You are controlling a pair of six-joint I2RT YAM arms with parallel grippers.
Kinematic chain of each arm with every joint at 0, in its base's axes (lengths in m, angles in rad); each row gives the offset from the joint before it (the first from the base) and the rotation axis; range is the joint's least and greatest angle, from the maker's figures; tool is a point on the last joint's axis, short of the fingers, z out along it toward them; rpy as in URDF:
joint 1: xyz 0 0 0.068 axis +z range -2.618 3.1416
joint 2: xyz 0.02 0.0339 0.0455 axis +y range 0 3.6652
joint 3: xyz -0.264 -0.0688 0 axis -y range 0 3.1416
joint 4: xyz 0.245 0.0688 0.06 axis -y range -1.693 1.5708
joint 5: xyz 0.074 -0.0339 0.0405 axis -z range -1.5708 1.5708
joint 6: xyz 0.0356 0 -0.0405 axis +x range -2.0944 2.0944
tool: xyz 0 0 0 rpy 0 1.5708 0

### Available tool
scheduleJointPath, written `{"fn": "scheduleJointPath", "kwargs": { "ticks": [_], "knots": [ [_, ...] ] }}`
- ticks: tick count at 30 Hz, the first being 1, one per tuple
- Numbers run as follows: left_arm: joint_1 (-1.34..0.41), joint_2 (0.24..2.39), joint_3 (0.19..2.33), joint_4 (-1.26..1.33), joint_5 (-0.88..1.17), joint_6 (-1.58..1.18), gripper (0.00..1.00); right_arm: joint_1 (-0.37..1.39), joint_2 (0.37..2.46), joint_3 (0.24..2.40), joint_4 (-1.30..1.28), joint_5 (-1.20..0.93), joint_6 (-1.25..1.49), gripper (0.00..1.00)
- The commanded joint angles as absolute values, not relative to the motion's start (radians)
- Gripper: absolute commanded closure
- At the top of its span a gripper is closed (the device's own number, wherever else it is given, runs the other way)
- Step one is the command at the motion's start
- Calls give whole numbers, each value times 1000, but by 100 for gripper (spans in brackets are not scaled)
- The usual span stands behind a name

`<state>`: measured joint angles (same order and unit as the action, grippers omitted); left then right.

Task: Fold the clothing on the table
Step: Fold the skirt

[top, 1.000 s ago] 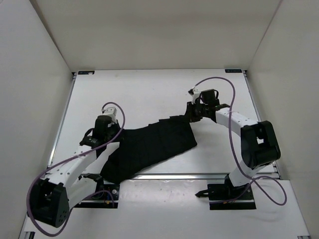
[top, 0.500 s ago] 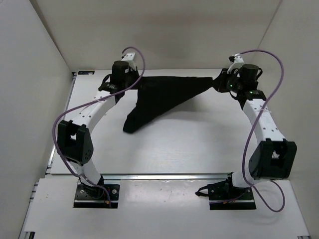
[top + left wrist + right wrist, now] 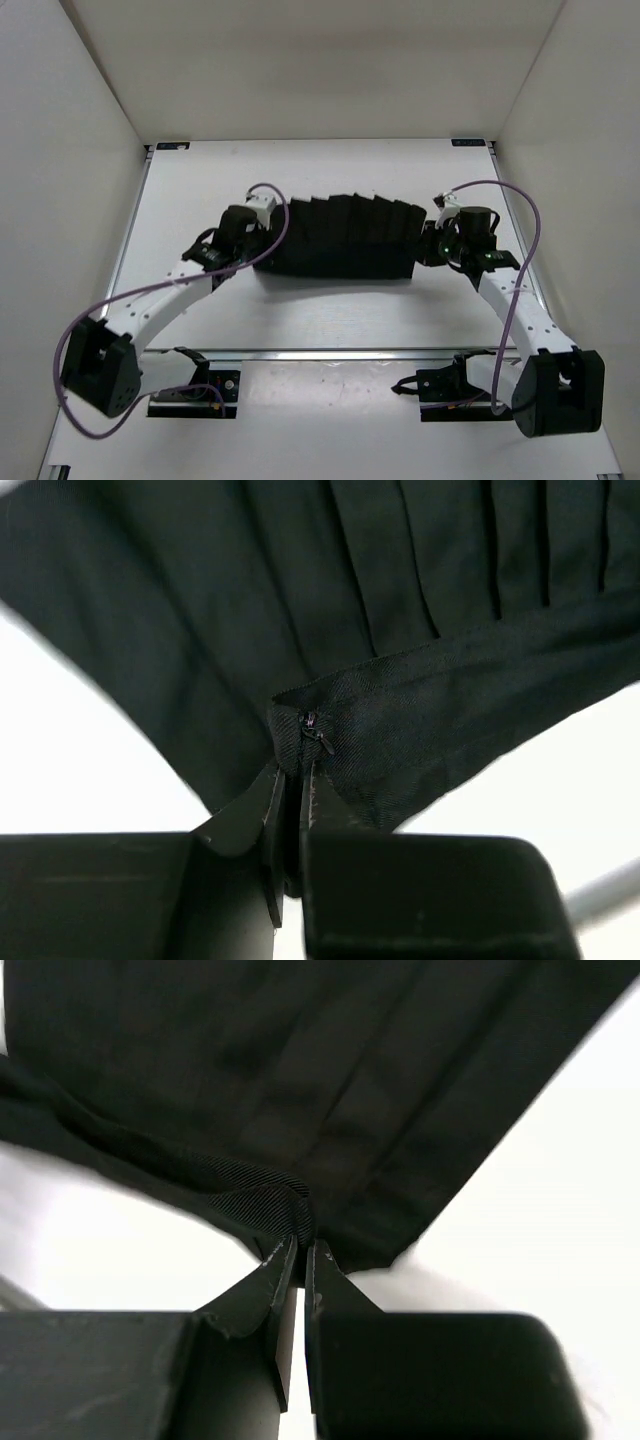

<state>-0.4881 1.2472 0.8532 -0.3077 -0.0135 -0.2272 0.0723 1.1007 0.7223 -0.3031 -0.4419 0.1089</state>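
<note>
Top external view: skirt point(image 3: 335, 240) spread across the middle of the bench point(image 3: 330, 315), long axis left to right, pleats running toward the far edge. Left jaws pinch the waistband point(image 3: 450, 705) end by the zipper point(image 3: 312, 728); right jaws pinch the opposite end. Half a second ago it hung bunched near the far edge; now it is nearer and flatter. Purple cables point(image 3: 505, 195) loop over both arms.

The skirt point(image 3: 340, 235), earlier hung near the far edge of the table point(image 3: 330, 310), now hangs fanned over its middle. The left gripper point(image 3: 257, 238) and right gripper point(image 3: 425, 248) drew back with it.
</note>
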Motion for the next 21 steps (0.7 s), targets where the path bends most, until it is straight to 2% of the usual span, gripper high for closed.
{"fn": "scheduleJointPath", "kwargs": {
  "ticks": [1,4,9,14,21],
  "knots": [
    [-476,1077,784,-336,-19,-291,100,72,1009,729,-310,-384,126,100],
    [-353,1038,716,-282,30,-295,100,49,1048,707,-266,-443,135,100],
    [-282,1207,718,-279,40,-278,100,103,1259,721,-184,-523,130,100],
    [-276,1285,689,-250,2,-348,100,156,1490,908,-144,-572,98,100],
    [-230,1229,621,-271,-86,-408,100,224,1776,1207,-156,-606,60,100]
  ]
}}
